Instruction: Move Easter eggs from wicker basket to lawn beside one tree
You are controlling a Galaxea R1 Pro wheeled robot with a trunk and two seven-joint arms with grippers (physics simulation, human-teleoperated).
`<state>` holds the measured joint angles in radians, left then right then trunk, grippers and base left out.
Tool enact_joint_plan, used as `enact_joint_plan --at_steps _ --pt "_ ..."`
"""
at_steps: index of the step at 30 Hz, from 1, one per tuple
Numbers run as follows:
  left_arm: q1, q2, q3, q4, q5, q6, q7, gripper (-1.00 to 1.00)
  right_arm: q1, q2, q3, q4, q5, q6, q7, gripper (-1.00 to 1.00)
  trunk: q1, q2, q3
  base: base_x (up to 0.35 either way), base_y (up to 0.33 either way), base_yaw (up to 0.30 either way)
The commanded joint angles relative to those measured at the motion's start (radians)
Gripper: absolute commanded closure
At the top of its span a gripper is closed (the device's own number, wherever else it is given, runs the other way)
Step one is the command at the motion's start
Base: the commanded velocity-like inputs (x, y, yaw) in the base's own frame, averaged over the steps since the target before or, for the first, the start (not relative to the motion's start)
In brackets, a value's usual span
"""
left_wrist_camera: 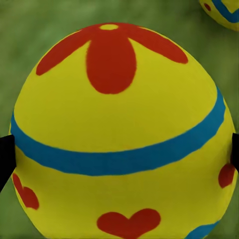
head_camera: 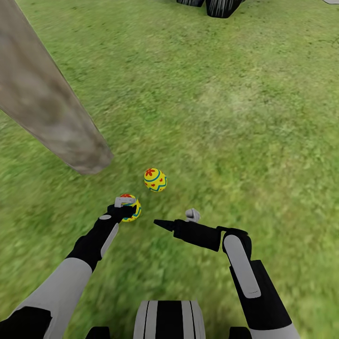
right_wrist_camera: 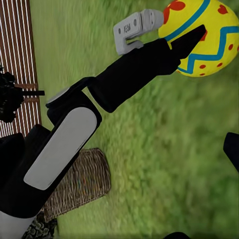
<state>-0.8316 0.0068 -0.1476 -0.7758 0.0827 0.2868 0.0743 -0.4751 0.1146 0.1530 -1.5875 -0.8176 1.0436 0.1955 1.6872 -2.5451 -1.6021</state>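
Egg (head_camera: 131,207) pinched in left gripper (head_camera: 126,207) above lawn (head_camera: 226,117); second egg (head_camera: 155,180) lies near tree (head_camera: 44,101) trunk (wicker basket (right_wrist_camera: 82,181) elsewhere); right gripper (head_camera: 176,220) spread, empty.

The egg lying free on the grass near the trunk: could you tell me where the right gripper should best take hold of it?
Grip the free egg across its widest middle band, coming down from above: it sits alone on the lawn, so probably nothing blocks the fingers. The right gripper looks empty; the left gripper holds another egg.

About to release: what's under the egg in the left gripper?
Lawn shows around the egg in the left gripper. The spot directly beneath is covered, so contact with the grass can't be judged.
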Motion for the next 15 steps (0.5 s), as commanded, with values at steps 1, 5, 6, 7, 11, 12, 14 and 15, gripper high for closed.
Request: enact_joint_plan --at_steps 1,5,6,7,11,12,14,15 --pt "0.000 0.001 -0.004 0.039 0.011 0.005 0.007 -1.00 0.000 0.000 -0.001 0.000 0.011 0.004 0.010 -1.00 0.000 0.000 -0.001 0.000 0.000 0.000" --pt "0.000 0.001 -0.004 0.039 0.011 0.006 0.007 -1.00 0.000 0.000 -0.001 0.000 0.011 0.004 0.010 -1.00 0.000 0.000 -0.001 0.000 0.000 0.000" --pt "0.000 0.001 -0.004 0.039 0.011 0.006 0.007 -1.00 0.000 0.000 -0.001 0.000 0.011 0.004 0.010 -1.00 0.000 0.000 -0.001 0.000 0.000 0.000" --pt "0.000 0.001 -0.004 0.039 0.011 0.006 0.007 -1.00 0.000 0.000 -0.001 0.000 0.011 0.004 0.010 -1.00 0.000 0.000 -0.001 0.000 0.000 0.000" --pt "0.000 0.001 -0.004 0.040 0.011 0.007 0.006 -1.00 0.000 0.000 -0.001 0.000 0.011 0.004 0.010 -1.00 -0.002 0.001 0.015 0.000 0.000 0.000" --pt "0.000 0.001 -0.004 0.041 0.011 0.007 0.006 -1.00 0.000 0.000 -0.001 0.000 0.011 0.004 0.010 -1.00 -0.002 0.001 0.019 0.000 0.000 0.000" --pt "0.000 0.001 -0.004 0.041 0.011 0.007 0.006 -1.00 0.000 0.000 -0.001 0.000 0.011 0.004 0.010 -1.00 -0.003 0.002 0.026 0.000 0.000 0.000" --pt "0.000 0.001 -0.004 0.042 0.011 0.007 0.006 -1.00 0.000 0.000 -0.001 0.000 0.011 0.004 0.010 -1.00 -0.004 0.002 0.030 0.000 0.000 0.000"
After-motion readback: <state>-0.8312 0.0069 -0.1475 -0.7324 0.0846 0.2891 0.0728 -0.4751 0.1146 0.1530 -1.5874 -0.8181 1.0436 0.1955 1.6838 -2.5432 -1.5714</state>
